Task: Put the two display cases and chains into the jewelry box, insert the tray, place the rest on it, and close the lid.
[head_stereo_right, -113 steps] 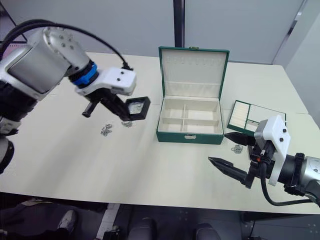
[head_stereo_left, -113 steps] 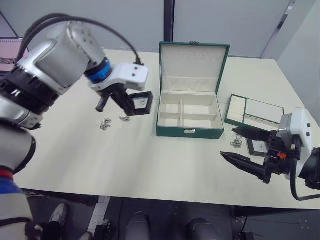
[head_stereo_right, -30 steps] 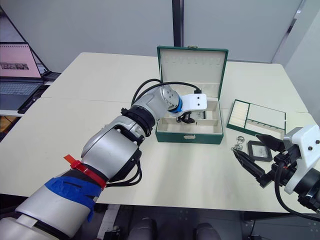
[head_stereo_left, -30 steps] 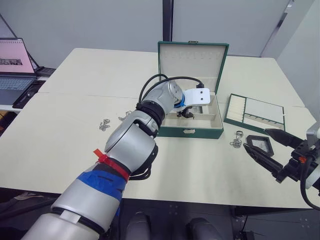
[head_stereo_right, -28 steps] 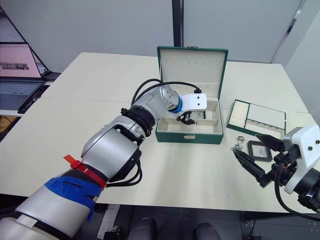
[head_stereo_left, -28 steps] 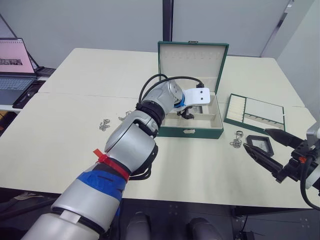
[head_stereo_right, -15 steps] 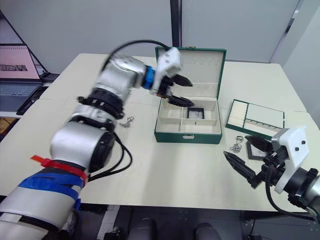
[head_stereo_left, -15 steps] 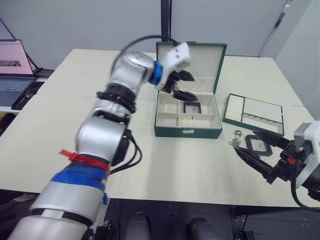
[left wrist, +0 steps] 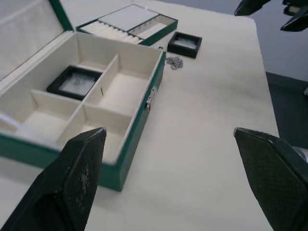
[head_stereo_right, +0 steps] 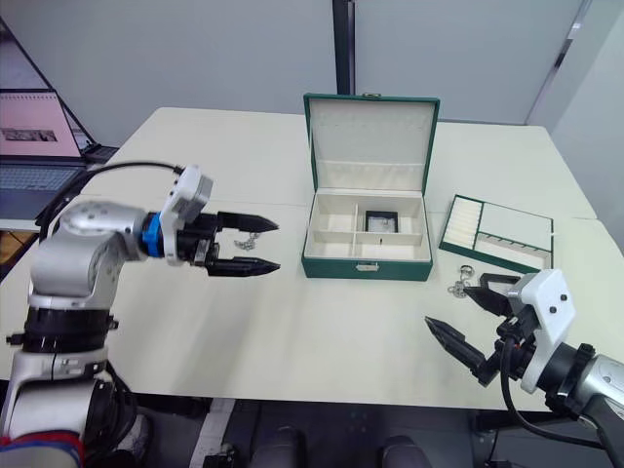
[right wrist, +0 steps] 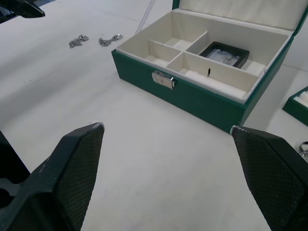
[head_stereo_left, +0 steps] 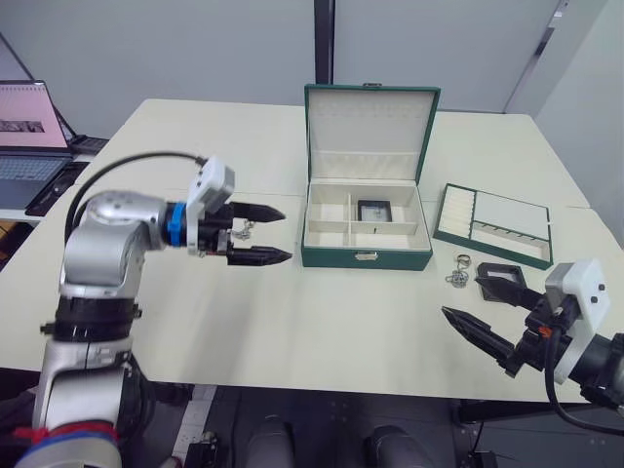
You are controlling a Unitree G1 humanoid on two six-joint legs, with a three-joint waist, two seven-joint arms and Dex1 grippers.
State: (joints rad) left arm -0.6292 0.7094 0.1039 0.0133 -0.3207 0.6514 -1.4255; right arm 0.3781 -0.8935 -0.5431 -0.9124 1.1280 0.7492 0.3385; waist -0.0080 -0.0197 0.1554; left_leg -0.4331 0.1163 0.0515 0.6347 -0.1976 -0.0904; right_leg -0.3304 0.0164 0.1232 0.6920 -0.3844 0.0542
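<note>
Head views
Risk: the second display case (head_stereo_left: 500, 284) lies flat on the table (head_stereo_left: 322, 322), so the right claw (head_stereo_left: 487, 315), judging by its low flat approach, could push it along rather than lift it.
Risk: a chain piece (head_stereo_left: 459, 272) sits just at 9 o'clock of that case and could get dragged with it.
Risk: the chains (head_stereo_right: 253, 240) at 9 o'clock of the jewelry box (head_stereo_left: 366, 256) are loose and thin; a claw closing over them may pick up only part.
Left claw (head_stereo_left: 272, 234): released, fingers spread wide and empty, held level above the table and pointing toward 3 o'clock at the box, forearm bent in from 9 o'clock.
Right claw: released, empty, low at 4 o'clock of the box, fingers aimed toward 10 o'clock; the upper one is near the second case.
First display case (head_stereo_left: 374, 210): already in the box's far right compartment.
Lid (head_stereo_left: 371, 127): standing upright, open.
Tray (head_stereo_left: 494, 224): on the table at 3 o'clock of the box, not yet inserted.

Left wrist view
Box: open, the first case flat in one compartment, the other three bare.
Beyond it: the tray, the second case and the chain piece on the table.

Right wrist view
Box: clasp side facing the claw, the case inside.
Chains: two small heaps on the table, well apart from the box.
</note>
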